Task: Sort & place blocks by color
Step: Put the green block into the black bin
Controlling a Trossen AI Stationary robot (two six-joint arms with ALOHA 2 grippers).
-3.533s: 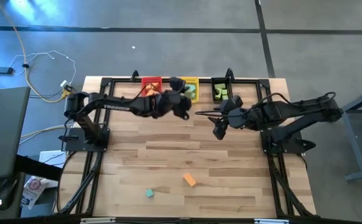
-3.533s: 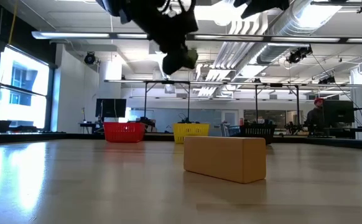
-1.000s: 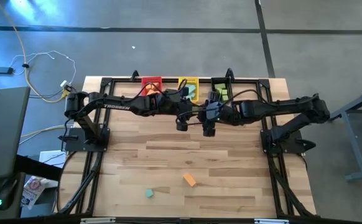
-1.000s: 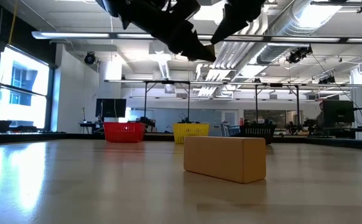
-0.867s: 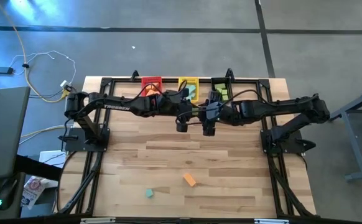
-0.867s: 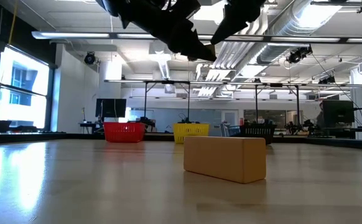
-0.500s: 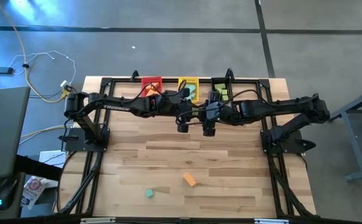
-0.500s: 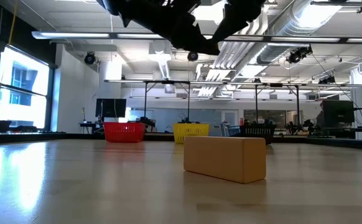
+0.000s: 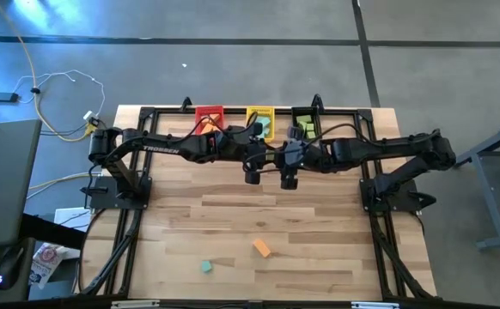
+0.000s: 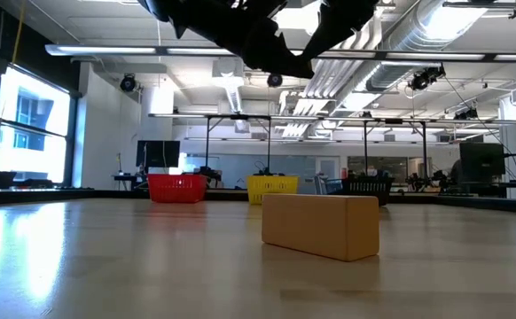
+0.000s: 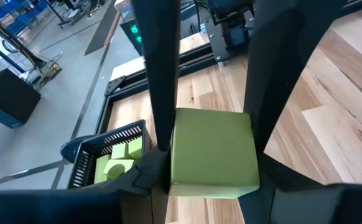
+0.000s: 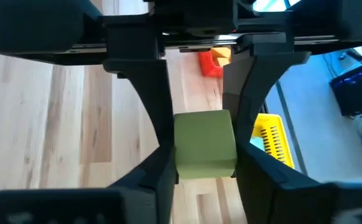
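Both grippers are meeting in mid-air over the far half of the table (image 9: 233, 215), just in front of the red bin (image 9: 208, 114), yellow bin (image 9: 260, 115) and black bin (image 9: 304, 122). Left gripper (image 11: 209, 118) is clamping a light green block (image 11: 213, 153) between its fingers, and right gripper (image 12: 198, 130) is pinching the same cube from the other side. Nearer the front edge, an orange block (image 9: 261, 248) and a teal block (image 9: 206, 267) are lying apart.

Bright overhead ceiling lights, window glare on the table (image 10: 27, 257), soft shadows.
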